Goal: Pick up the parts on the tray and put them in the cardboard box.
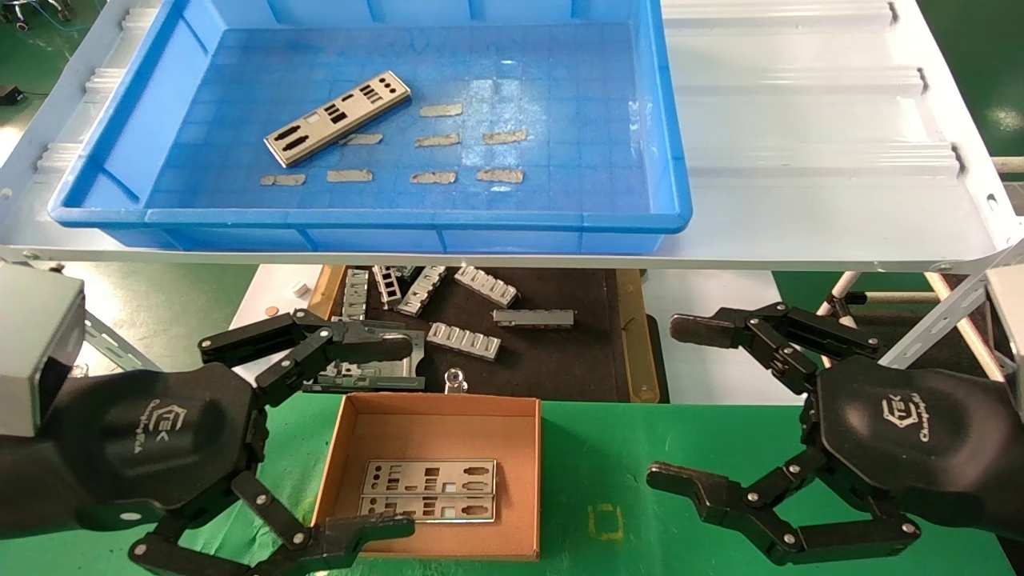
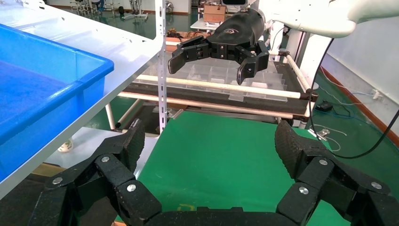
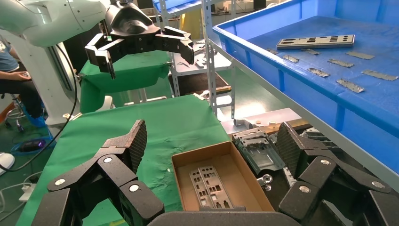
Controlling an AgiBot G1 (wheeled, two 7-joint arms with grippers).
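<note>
One silver punched strip [image 1: 338, 118] lies at an angle on the floor of the blue tray [image 1: 112, 212], at its left; it also shows in the right wrist view [image 3: 315, 41]. The brown cardboard box [image 1: 532, 480] sits on the green cloth below, with two strips [image 1: 430, 489] lying flat side by side inside; they also show in the right wrist view [image 3: 208, 187]. My left gripper [image 1: 388, 436] is open and empty, at the box's left side. My right gripper [image 1: 688, 404] is open and empty, to the right of the box.
Several beige tape scraps [image 1: 440, 110] lie on the tray floor. The tray stands on a white shelf [image 1: 816, 160] above the table. Grey ribbed brackets [image 1: 464, 340] lie on a black mat [image 1: 560, 360] behind the box. A larger metal bracket [image 1: 368, 372] lies by the left gripper.
</note>
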